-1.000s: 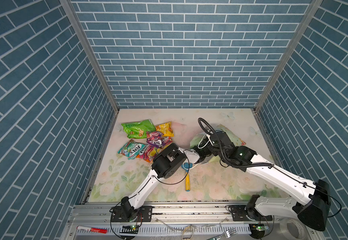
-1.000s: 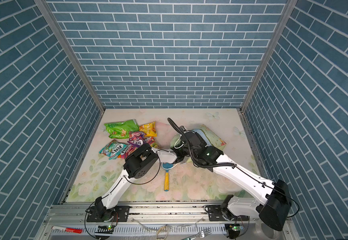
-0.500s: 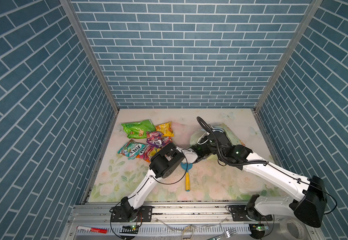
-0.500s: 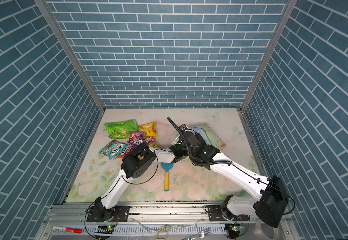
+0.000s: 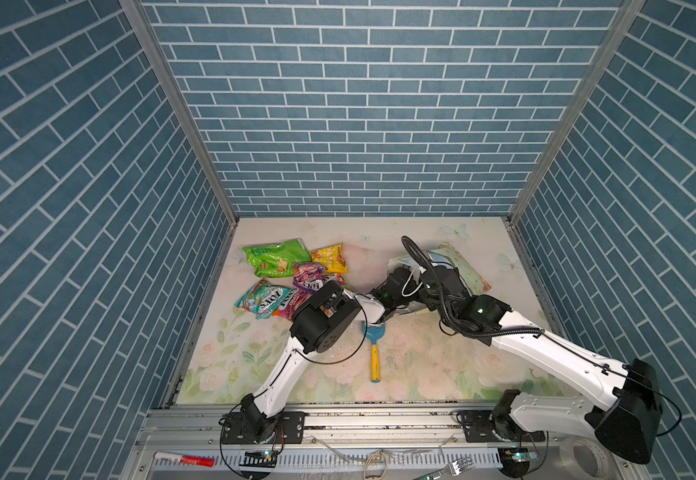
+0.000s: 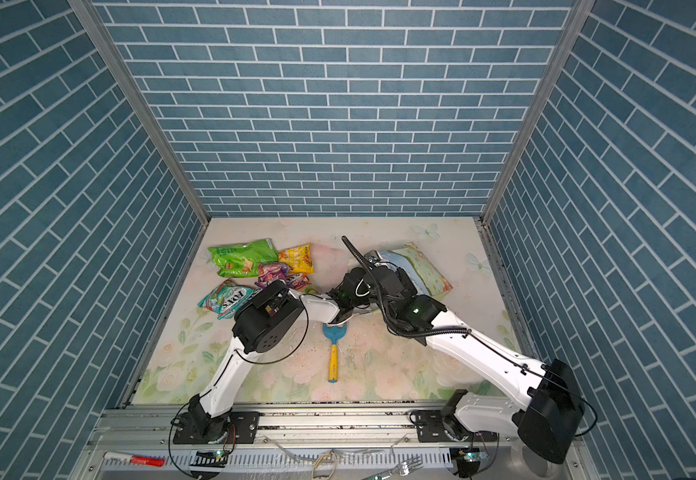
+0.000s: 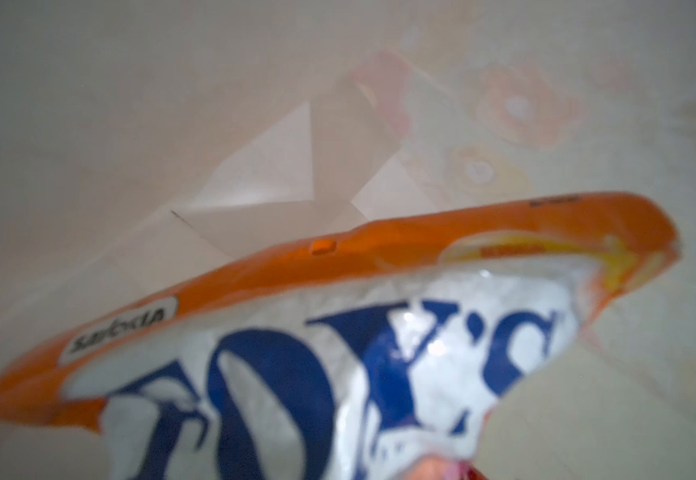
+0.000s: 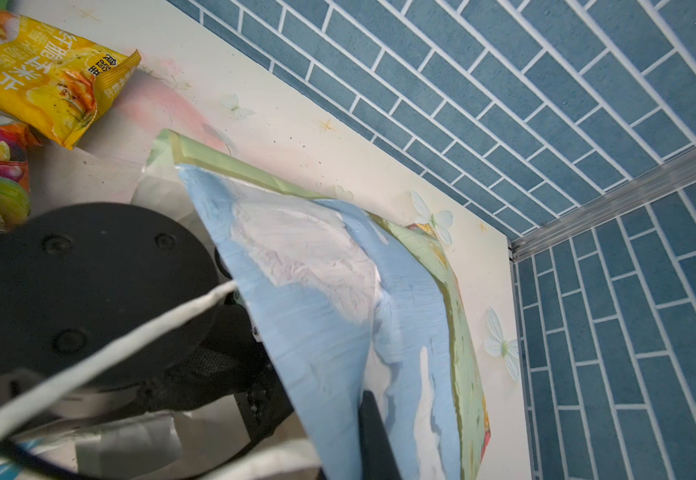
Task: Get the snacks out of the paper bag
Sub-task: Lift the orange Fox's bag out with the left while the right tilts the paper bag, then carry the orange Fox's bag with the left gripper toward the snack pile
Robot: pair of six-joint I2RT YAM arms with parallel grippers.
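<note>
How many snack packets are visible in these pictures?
6. Green, yellow, purple, red and teal ones lie together on the mat left of the bag; an orange one is inside it. More may be hidden under the arm.

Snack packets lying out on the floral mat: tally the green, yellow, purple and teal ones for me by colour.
Large bright green crinkly packet: 1
Small yellow-orange crinkly packet: 1
Purple glossy packet: 1
Teal-and-white glossy packet: 1
Total: 4
</note>
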